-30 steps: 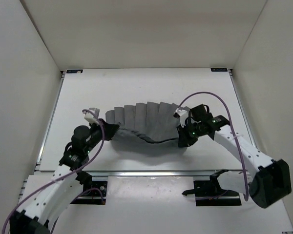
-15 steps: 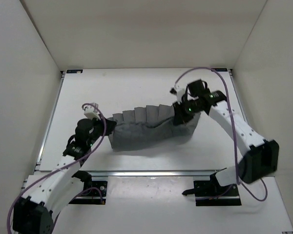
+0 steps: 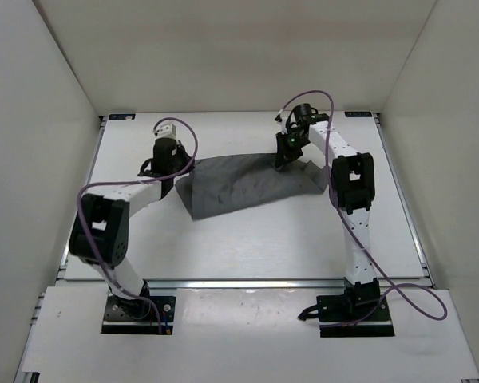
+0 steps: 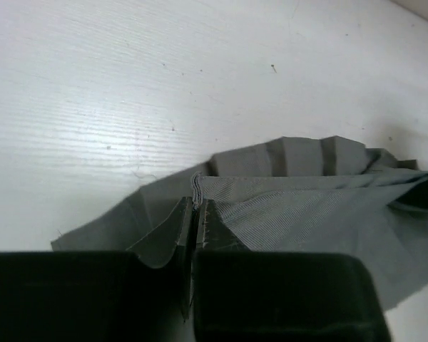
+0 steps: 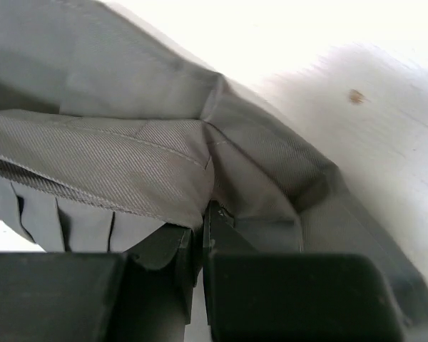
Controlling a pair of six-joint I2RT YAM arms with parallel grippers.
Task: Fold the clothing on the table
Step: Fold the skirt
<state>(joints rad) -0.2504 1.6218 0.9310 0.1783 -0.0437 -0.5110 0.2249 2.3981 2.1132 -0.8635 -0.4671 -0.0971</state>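
The clothing (image 3: 247, 185) is a dark grey garment lying doubled over on the far middle of the white table (image 3: 247, 247), smooth side up. My left gripper (image 3: 174, 169) is at its far left corner, shut on a stitched edge of the fabric (image 4: 307, 206); the jaws in the left wrist view (image 4: 195, 206) pinch that seam. At the far right corner my right gripper (image 3: 283, 159) is shut on a fold of the cloth (image 5: 114, 164), the fabric pressed between its jaws (image 5: 203, 217). Pleats show under the held layer in both wrist views.
White walls enclose the table on three sides. Black brackets sit at the far corners (image 3: 121, 116) (image 3: 359, 114). A metal rail (image 3: 247, 282) runs along the near edge. Purple cables loop over both arms.
Both arms have swung from the near middle to the far side, carrying the garment's near edge over its pleated part. The cloth now lies folded and flatter.
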